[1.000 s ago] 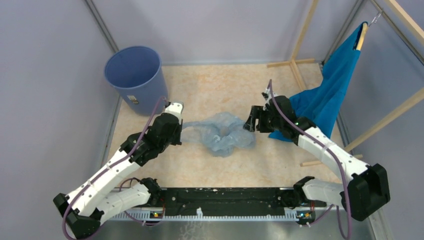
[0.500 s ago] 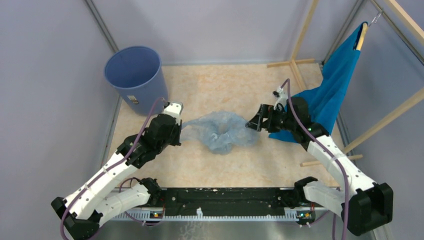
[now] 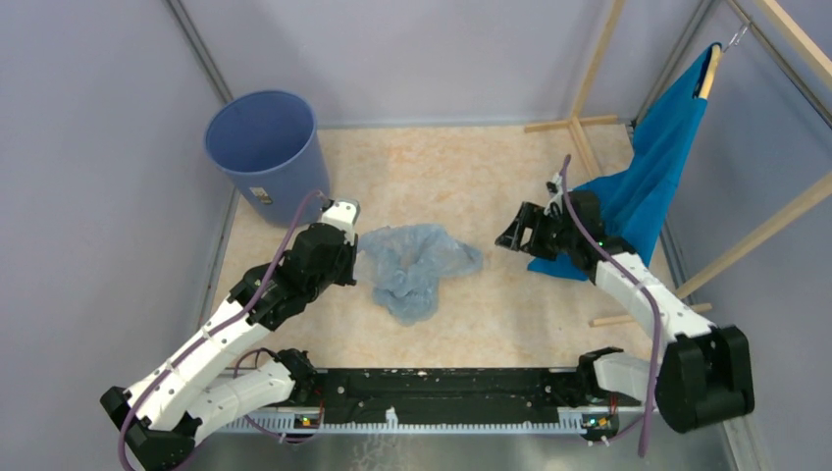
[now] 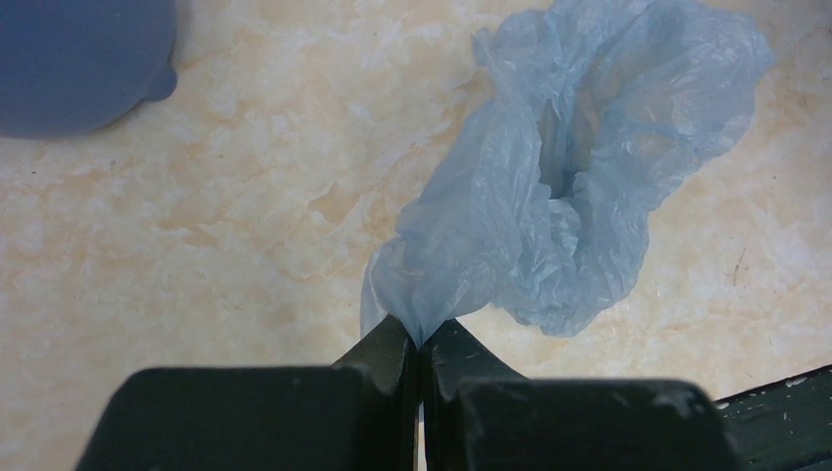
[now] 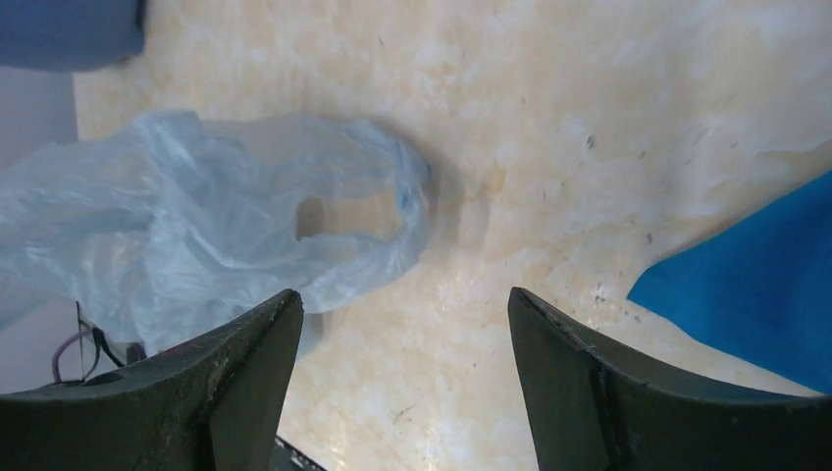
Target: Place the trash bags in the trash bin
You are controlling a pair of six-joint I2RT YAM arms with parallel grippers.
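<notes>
Overhead view: the trash bag (image 3: 417, 265) lies crumpled on the marbled beige table (image 3: 471, 167), about mid-table between the two arms. It is pale blue, see-through film, heavily creased, bunched into a lumpy heap with a tail trailing toward the right gripper. The trash bin (image 3: 289, 182) stands upright in the far left corner, apart from the bag, with a small pale label on its side. The left gripper (image 3: 351, 257) sits at the bag's left edge. The right gripper (image 3: 510, 235) is clear of the bag's right edge, just in front of a teal cloth (image 3: 648, 186) hanging at the right side. Left wrist view: the left gripper's fingers (image 4: 388, 353) are pressed together, pinching a gathered corner of the film. The bag fans out from the pinch into a puffy ring with a shadowed hollow in its middle. Right wrist view: the right gripper's fingers (image 5: 265, 343) are spread wide with nothing between them. The bag lies beyond on the table, bare tabletop showing through a handle loop.
</notes>
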